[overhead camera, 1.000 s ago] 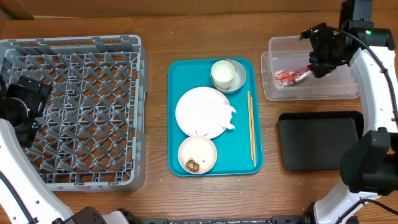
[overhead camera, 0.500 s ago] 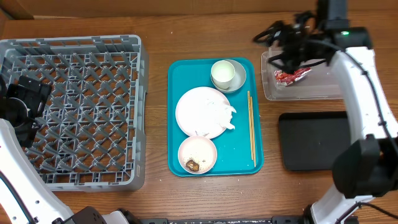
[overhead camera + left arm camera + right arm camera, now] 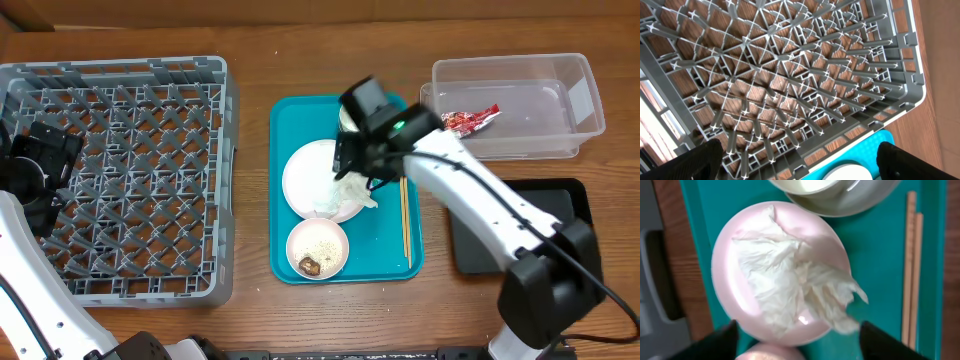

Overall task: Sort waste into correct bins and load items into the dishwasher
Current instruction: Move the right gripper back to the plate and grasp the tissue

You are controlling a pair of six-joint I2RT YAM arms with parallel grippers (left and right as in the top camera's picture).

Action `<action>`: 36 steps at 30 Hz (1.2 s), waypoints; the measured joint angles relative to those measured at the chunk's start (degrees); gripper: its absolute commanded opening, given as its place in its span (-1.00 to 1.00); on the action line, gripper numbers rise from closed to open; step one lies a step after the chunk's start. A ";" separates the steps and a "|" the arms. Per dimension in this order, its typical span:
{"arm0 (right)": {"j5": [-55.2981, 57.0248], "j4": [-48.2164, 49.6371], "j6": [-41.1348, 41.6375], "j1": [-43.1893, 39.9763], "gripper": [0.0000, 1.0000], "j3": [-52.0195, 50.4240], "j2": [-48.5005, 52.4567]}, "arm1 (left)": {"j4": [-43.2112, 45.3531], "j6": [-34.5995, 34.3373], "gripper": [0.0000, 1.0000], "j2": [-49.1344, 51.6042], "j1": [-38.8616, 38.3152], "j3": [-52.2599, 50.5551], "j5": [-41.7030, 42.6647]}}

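I see the rack [image 3: 120, 180] at frame left, my left jaws wide apart over it. The tub [image 3: 510, 60] sits upper right. At centre the plate [image 3: 722, 270] carries the napkin [image 3: 785, 285], my right jaws apart above it. The wrapper [image 3: 470, 120] lies in the tub's left end.

The desk [image 3: 250, 310] is grained brown wood. The dish rack [image 3: 120, 66] is matt grey plastic, the teal tray [image 3: 385, 255] smooth. The napkin [image 3: 785, 287] is crumpled white paper, the plate [image 3: 725, 275] glossy. The chopsticks [image 3: 404, 215] are bare wood, the tub [image 3: 590, 95] clear plastic, the wrapper [image 3: 470, 120] shiny red.
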 measured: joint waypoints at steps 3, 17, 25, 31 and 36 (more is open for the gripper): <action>1.95 5.14 1.25 1.42 -0.17 -4.68 1.18 | 0.00 0.00 1.00 0.00 0.00 0.00 0.00; 3.26 12.70 9.03 1.53 -0.33 -15.56 1.40 | -0.02 0.00 1.00 0.00 0.00 0.00 0.00; 1.55 14.58 9.27 3.41 -0.23 -15.56 1.40 | -0.02 0.00 1.00 0.00 0.00 0.00 0.00; 1.55 15.17 9.29 5.68 -0.24 -15.56 1.42 | 0.00 0.00 1.00 0.00 0.00 0.00 0.00; 1.62 15.32 9.33 5.62 -0.62 -15.56 2.99 | 0.00 0.00 1.00 0.00 0.00 0.00 0.00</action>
